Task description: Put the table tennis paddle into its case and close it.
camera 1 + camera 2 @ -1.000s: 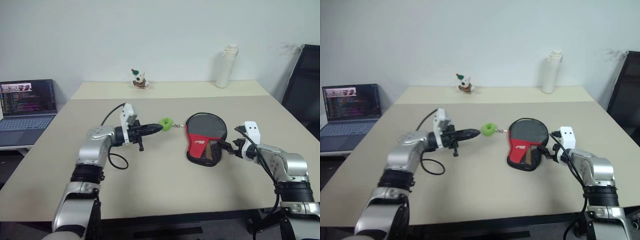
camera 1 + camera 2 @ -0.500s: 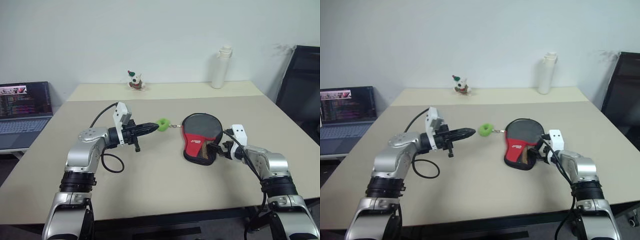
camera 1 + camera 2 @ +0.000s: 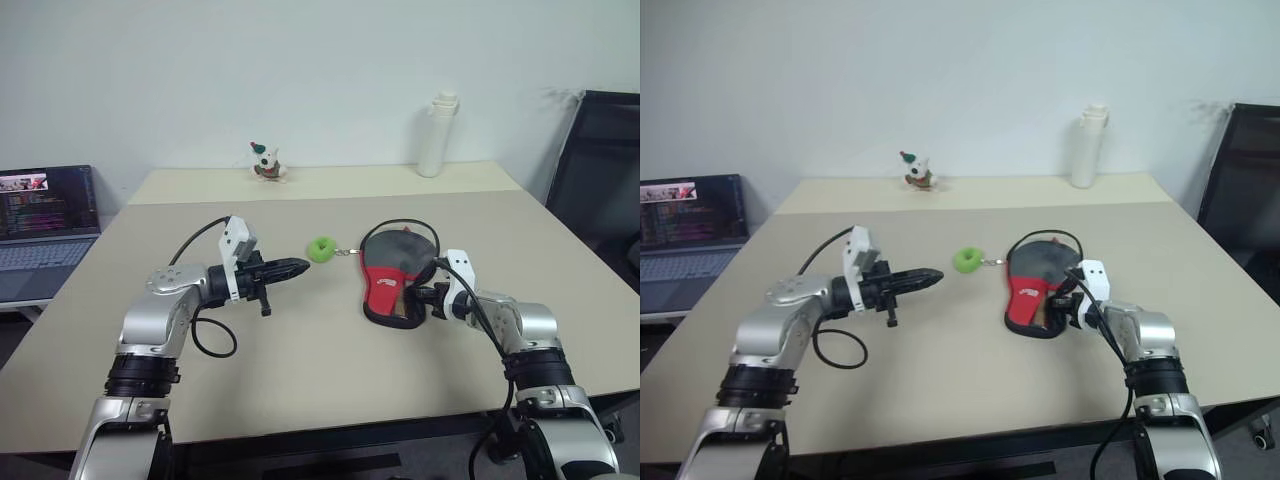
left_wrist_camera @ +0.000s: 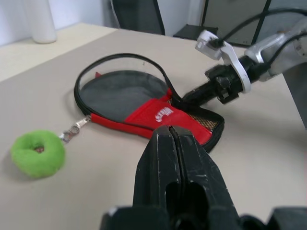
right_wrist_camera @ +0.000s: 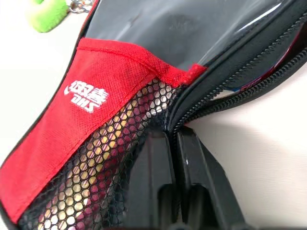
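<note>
Nearest the table's (image 3: 300,380) front edge, right of centre, right gripper (image 3: 420,296) lies low at the case's (image 3: 398,272) handle end, jaws pressed together. The right wrist view puts its closed fingers (image 5: 168,191) up against the mesh panel (image 5: 110,158) beside the zip line; whether fabric is pinched between them cannot be told. Case lies flat on the table, red end with white logo toward the front edge, round black end away at twelve o'clock. Zip stands open around the round end, the upper edge lifted as a loop. Table tennis paddle (image 5: 268,72): a red and pale sliver shows inside the open zip, and its striped handle through the mesh panel, in the right wrist view.

Left gripper (image 3: 298,266) sits at nine o'clock from the case, raised off the table, fingers shut on nothing, tips pointing at a green fuzzy ring (image 3: 321,249). Ring rests on the table just past the tips, apart from them, joined by a short chain (image 4: 76,129) to the case's rim.

Farther back: small toy figure (image 3: 264,161) at eleven o'clock from the case, white bottle (image 3: 436,135) at one o'clock near the wall. Open laptop (image 3: 45,215) far left, off the table. Black chair (image 3: 600,170) far right.
</note>
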Robot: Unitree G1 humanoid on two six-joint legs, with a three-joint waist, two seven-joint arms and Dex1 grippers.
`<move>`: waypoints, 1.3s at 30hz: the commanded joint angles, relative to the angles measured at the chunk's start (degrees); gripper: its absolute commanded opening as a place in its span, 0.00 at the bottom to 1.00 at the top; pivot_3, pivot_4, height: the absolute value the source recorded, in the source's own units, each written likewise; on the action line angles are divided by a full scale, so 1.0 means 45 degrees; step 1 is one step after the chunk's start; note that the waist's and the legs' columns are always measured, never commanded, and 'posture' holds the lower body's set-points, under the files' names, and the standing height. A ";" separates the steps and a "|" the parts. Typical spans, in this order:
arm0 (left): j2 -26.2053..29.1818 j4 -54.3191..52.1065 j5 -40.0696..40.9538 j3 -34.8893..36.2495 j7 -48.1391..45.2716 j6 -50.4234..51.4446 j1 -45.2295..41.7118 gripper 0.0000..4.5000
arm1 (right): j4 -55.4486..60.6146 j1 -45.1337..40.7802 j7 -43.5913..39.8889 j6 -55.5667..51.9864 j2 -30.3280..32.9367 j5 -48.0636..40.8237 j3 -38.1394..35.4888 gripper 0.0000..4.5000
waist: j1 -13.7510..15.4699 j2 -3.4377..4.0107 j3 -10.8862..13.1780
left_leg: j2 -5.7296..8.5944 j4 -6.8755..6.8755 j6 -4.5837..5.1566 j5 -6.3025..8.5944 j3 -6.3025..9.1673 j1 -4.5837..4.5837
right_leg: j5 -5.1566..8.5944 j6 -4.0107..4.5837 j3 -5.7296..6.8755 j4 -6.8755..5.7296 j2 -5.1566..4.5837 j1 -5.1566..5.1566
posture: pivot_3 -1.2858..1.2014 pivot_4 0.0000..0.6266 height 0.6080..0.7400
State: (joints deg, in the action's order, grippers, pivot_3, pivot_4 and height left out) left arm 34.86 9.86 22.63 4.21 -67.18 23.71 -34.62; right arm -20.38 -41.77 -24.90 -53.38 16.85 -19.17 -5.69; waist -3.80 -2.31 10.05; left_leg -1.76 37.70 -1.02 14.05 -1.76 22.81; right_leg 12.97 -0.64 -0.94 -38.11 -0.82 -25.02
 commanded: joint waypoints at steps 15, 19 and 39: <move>0.1470 -0.2866 0.1193 0.0063 -0.0921 0.1050 0.2599 0.00 | 0.3113 0.0796 -0.1432 -0.2514 -0.1527 -0.1351 0.1478 0.00 | -0.0144 0.0002 0.0002 | -0.0024 -0.0008 0.0005 0.0004 0.0010 0.0021 | 0.0002 0.0000 0.0004 0.0010 0.0000 -0.0018 | 0.52 0.24 1.00; 0.1729 -0.3027 0.1211 -0.0079 -0.1221 0.1022 0.2829 0.00 | 0.4335 0.1564 -0.1456 -0.3227 -0.1407 -0.1717 0.1781 0.00 | -0.0136 0.0002 0.0002 | -0.0013 -0.0008 0.0005 0.0005 0.0006 0.0024 | 0.0002 -0.0002 0.0005 0.0017 -0.0012 -0.0019 | 0.52 0.24 1.00; 0.2551 -0.3371 0.1051 -0.0730 -0.2639 0.0351 0.3566 0.00 | 0.8931 0.4584 -0.1064 -0.6284 0.0441 -0.3384 0.1046 0.00 | 0.0209 0.0000 0.0000 | -0.0001 -0.0027 0.0008 0.0009 0.0015 0.0024 | 0.0048 -0.0064 0.0018 0.0035 -0.0025 -0.0016 | 0.52 0.24 1.00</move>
State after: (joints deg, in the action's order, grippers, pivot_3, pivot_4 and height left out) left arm 45.37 -2.94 26.92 0.72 -78.28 26.21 -18.48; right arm 18.44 -21.45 -28.81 -80.32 17.35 -32.93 -0.79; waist -2.86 -2.31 10.05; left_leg -1.75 37.58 -0.98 14.09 -1.69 22.92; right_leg 13.19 -0.93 -0.86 -37.95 -0.94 -25.08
